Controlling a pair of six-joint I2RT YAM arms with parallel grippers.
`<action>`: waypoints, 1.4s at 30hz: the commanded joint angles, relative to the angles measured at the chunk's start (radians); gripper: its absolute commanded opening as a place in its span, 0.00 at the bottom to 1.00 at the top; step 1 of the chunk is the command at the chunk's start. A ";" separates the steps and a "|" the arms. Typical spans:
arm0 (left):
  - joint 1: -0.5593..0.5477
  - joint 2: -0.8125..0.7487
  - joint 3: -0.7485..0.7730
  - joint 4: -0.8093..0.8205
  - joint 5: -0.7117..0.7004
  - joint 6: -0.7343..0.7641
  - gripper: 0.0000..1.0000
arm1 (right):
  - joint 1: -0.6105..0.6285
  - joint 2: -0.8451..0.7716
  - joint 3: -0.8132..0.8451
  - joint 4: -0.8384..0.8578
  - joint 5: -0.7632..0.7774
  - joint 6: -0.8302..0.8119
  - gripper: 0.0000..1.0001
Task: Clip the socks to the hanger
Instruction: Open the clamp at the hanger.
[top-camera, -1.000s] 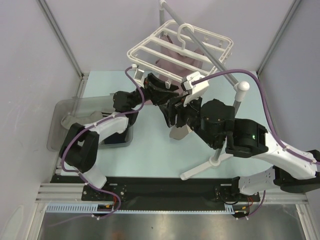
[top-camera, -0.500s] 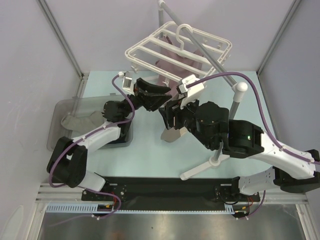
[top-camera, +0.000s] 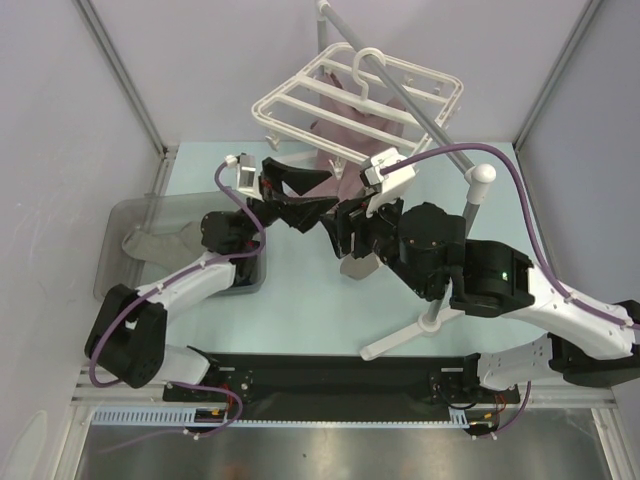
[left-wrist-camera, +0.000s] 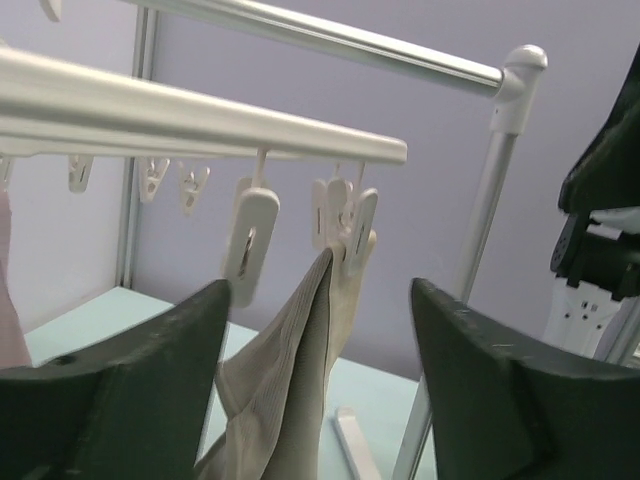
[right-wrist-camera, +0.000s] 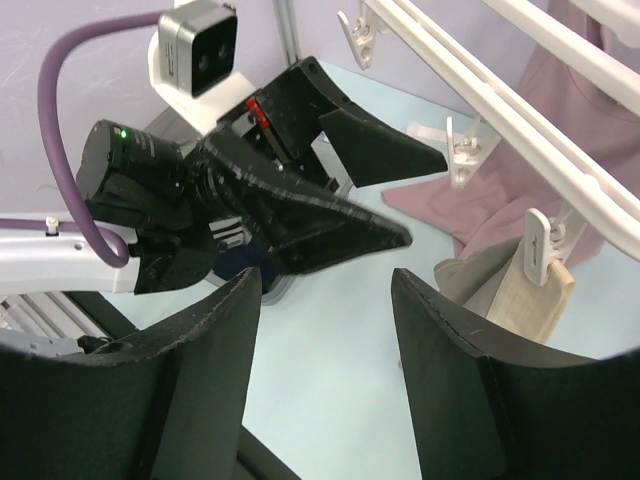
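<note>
The white hanger (top-camera: 360, 95) hangs from the grey pole at the back. A light grey sock (left-wrist-camera: 300, 370) hangs from one of its clips (left-wrist-camera: 345, 222); it also shows in the top view (top-camera: 358, 264) and the right wrist view (right-wrist-camera: 520, 290). My left gripper (top-camera: 300, 197) is open and empty, a short way left of the sock, which shows between its fingers in the left wrist view (left-wrist-camera: 320, 400). My right gripper (right-wrist-camera: 325, 290) is open and empty, just right of the sock. Another grey sock (top-camera: 160, 240) lies in the clear bin. Dark navy socks (top-camera: 235, 280) are mostly hidden under my left arm.
A mauve-pink cloth (top-camera: 345, 125) hangs under the hanger behind the sock. The grey pole stand (top-camera: 475, 215) rises at the right, its foot (top-camera: 395, 340) on the table. The clear bin (top-camera: 115, 250) sits at the left edge. Several empty clips (left-wrist-camera: 160, 180) dangle along the frame.
My left gripper has drawn back left from the clip, open. The sock stays clipped and swings a little. My right gripper has stayed close to it.
</note>
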 joint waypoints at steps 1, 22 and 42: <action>-0.005 -0.048 -0.038 0.138 -0.012 0.082 0.84 | -0.004 -0.030 0.004 0.029 -0.005 -0.002 0.61; -0.014 0.081 0.101 -0.019 -0.024 0.355 0.77 | -0.002 -0.053 -0.014 0.018 -0.003 -0.007 0.61; -0.052 0.169 0.178 0.058 0.053 0.271 0.52 | -0.004 -0.077 -0.040 0.018 0.007 0.005 0.60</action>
